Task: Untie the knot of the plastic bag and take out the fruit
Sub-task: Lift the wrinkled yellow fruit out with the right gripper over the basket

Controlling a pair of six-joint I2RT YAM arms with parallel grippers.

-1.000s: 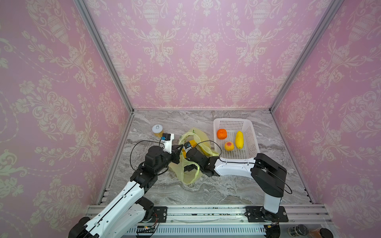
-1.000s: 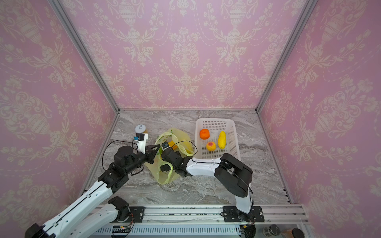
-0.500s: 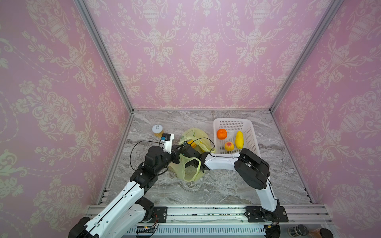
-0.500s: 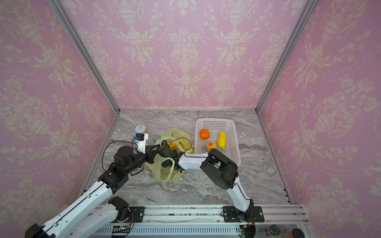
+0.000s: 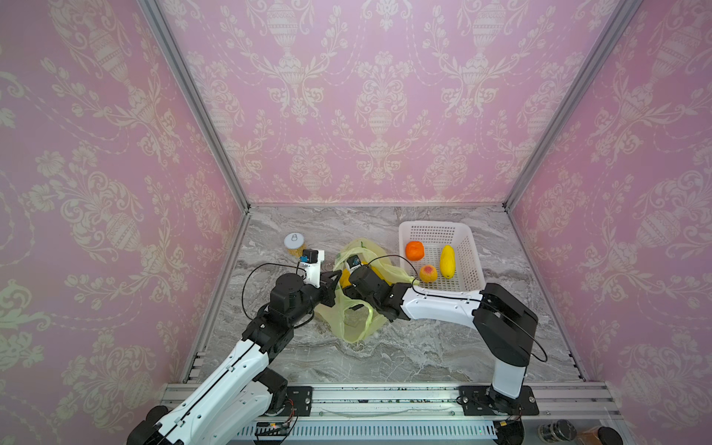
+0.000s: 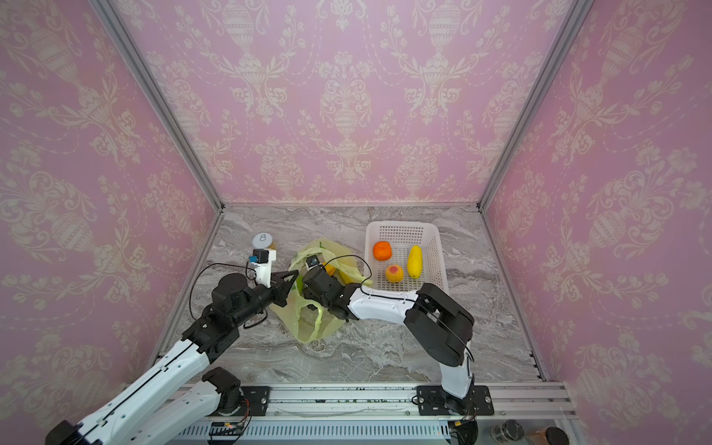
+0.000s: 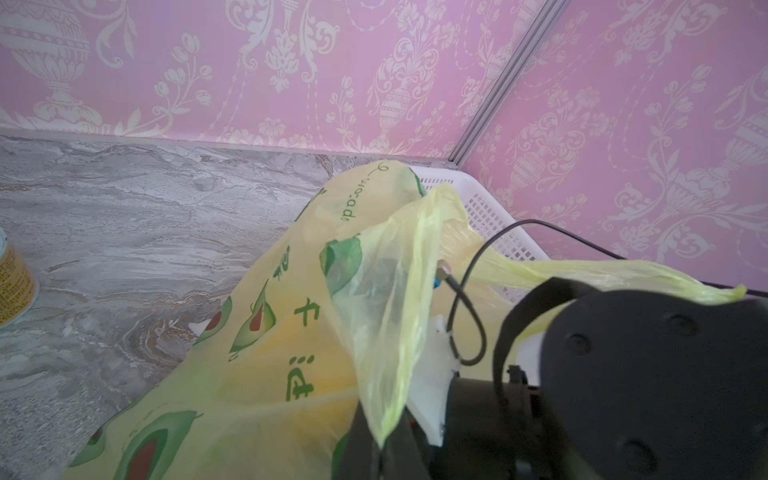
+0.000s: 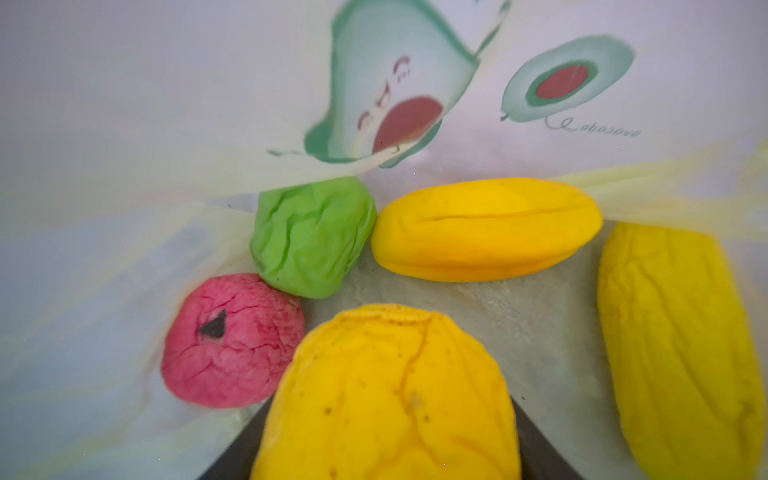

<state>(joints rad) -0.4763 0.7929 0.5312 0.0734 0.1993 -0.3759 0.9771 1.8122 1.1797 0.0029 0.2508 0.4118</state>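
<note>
Two arms angled inward, left gripper [image 7: 380,451] pinching the plastic bag [image 7: 286,332], right gripper [image 8: 386,457] inside clasping a yellow fruit [image 8: 386,390].

Fruit [image 8: 386,395] in bag [image 5: 348,323], L of basket [image 5: 435,233]

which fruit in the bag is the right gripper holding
The big yellow-orange fruit, clamped in the right gripper. The red fruit, the green fruit and the two long yellow fruits lie free in the plastic bag.
</note>
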